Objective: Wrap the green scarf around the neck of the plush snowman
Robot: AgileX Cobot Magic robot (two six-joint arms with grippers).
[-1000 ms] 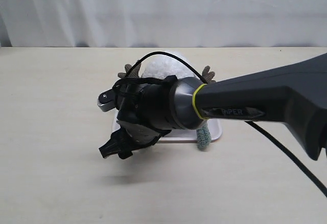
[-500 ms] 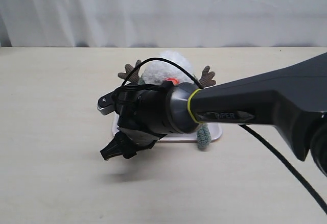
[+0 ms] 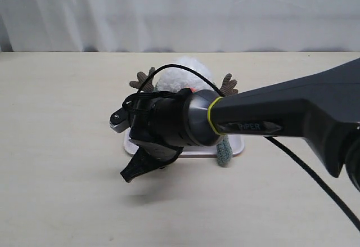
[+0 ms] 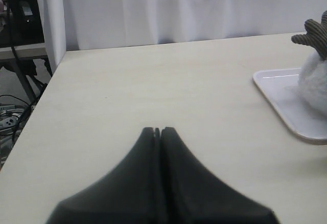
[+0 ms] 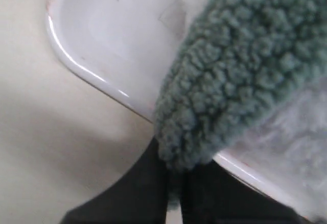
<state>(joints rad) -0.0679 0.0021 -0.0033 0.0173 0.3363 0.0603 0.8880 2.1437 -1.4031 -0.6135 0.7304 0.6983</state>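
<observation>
The right arm [image 3: 270, 120] fills the foreground of the exterior view and hides the snowman's neck, its body and the scarf's middle. The right gripper [image 3: 132, 174] has its fingers pressed together, pinching one rounded end of the green scarf [image 5: 230, 71] at the rim of the white tray [image 5: 97, 25]. The left gripper [image 4: 157, 131], well apart from the tray, has its fingers pressed together on nothing.

There is one scarf, one tray, one plush snowman [image 3: 181, 73] and two twig arms [image 3: 143, 79]. The scarf's other end shows at the tray's front right. Its length therefore runs back from the tray's front, behind the snowman sitting on the tray.
</observation>
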